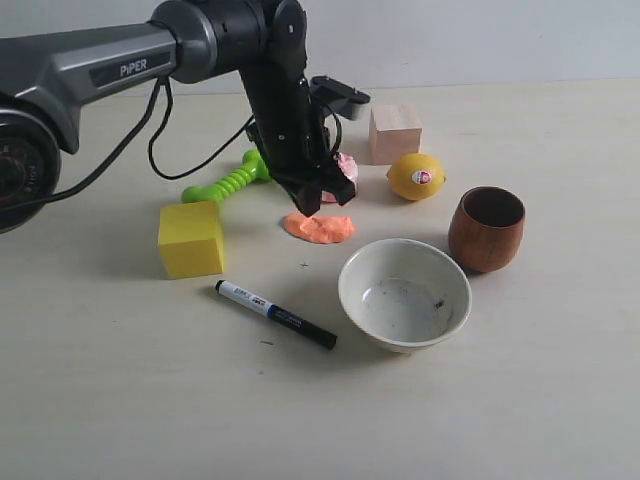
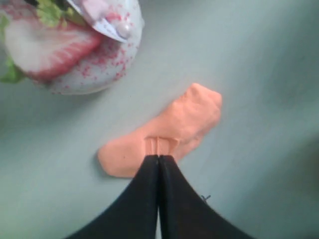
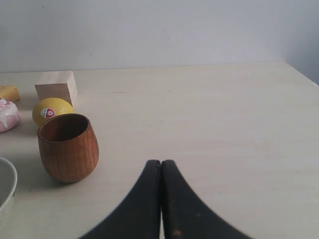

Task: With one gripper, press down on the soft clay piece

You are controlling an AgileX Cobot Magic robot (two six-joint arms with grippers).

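The soft clay piece (image 1: 322, 228) lies flat on the table in front of the pink toy cake (image 1: 345, 168). My left gripper (image 1: 320, 203) is shut with nothing between its fingers, and its tips are right at the clay's top. In the left wrist view the shut left gripper (image 2: 158, 157) meets the near edge of the clay (image 2: 192, 117). A small rectangular dent shows in the clay just past the tips. I cannot tell whether the tips still touch it. My right gripper (image 3: 161, 162) is shut and empty over bare table, and it does not appear in the exterior view.
Around the clay are a green ridged toy (image 1: 228, 182), a yellow block (image 1: 191, 238), a black-and-white marker (image 1: 275, 314), a white bowl (image 1: 404, 294), a wooden cup (image 1: 486, 229), a lemon (image 1: 416, 176) and a wooden cube (image 1: 394, 133). The strawberry cake (image 2: 75, 45) is close to the left gripper.
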